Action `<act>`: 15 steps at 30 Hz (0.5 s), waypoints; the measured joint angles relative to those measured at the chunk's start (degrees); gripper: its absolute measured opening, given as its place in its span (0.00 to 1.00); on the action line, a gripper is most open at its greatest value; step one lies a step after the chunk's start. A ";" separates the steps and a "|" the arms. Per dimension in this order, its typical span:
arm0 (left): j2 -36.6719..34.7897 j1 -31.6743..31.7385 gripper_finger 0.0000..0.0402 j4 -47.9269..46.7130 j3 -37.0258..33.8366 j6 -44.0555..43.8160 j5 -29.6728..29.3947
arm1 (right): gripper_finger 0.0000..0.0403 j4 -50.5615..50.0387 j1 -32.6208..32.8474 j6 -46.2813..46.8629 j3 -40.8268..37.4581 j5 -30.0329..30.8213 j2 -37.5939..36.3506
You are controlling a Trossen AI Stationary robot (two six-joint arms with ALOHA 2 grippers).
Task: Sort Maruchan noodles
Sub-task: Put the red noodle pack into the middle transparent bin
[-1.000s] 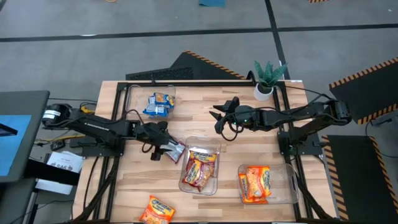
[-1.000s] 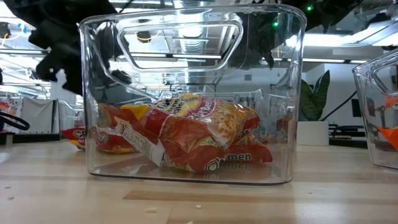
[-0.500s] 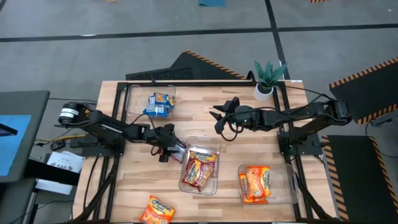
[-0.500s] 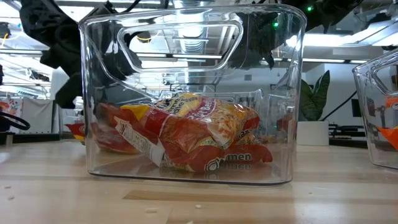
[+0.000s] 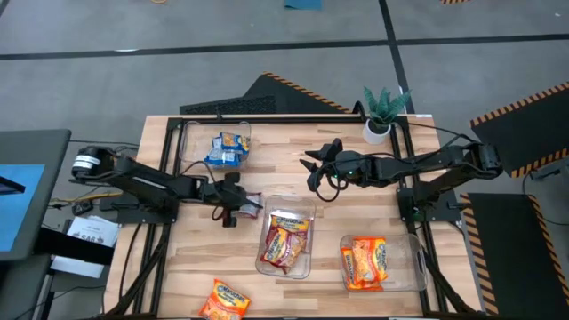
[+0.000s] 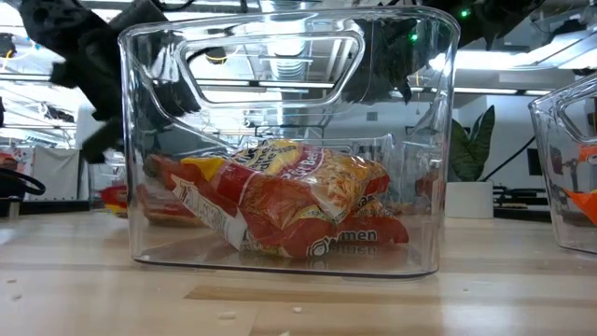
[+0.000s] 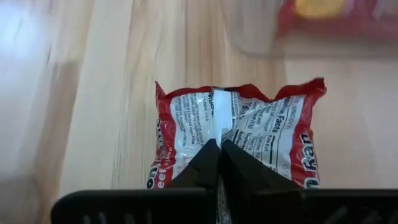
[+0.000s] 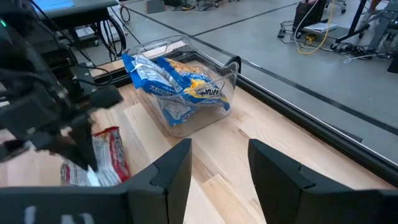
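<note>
A red-and-silver Maruchan noodle packet [image 7: 249, 130] lies back side up, left of the middle clear bin [image 5: 307, 213]. My left gripper [image 5: 234, 204] is shut on this packet. The middle bin holds red packets [image 6: 280, 201]. Orange packets [image 5: 364, 262] fill the bin at the near right, and blue ones [image 8: 174, 78] fill the bin at the far left. One orange packet [image 5: 222, 300] lies loose at the near edge. My right gripper [image 8: 219, 165] hangs open over the table's middle, touching nothing. My left gripper pinches the middle of the packet's printed back, at the white seam strip [image 7: 219, 124], between its two shut fingertips [image 7: 208, 163]. The fingers slant down from the table's left. The wrapper puckers up toward them. I cannot tell whether the packet is clear of the table.
A potted plant [image 5: 382, 111] stands at the far right corner. Bare wood lies between the far-left bin and the middle bin, and along the near left. In the low view the middle bin's wall [image 6: 438, 140] fills the foreground.
My left gripper has gone toward the middle bin and down onto the red-and-silver packet, then shut on it. It is still low over the table. The packet has shifted slightly with it.
</note>
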 joint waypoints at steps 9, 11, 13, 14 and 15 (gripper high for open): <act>-14.76 -2.92 0.00 -2.39 -0.07 0.53 -2.46 | 0.45 0.01 0.00 0.07 0.00 0.00 0.00; -17.16 -3.87 0.00 -1.74 -0.05 1.55 -3.48 | 0.45 0.00 0.00 0.07 0.00 0.00 0.00; -19.10 -4.80 0.00 -0.74 -0.05 2.59 -5.72 | 0.45 0.01 0.00 0.07 0.00 0.00 0.00; -19.61 -5.20 0.00 0.73 -0.05 3.20 -6.97 | 0.45 0.01 0.00 0.07 0.00 0.00 0.00; -19.94 -5.49 0.00 2.46 -0.03 3.75 -8.03 | 0.45 0.05 -0.04 0.07 0.00 0.00 0.00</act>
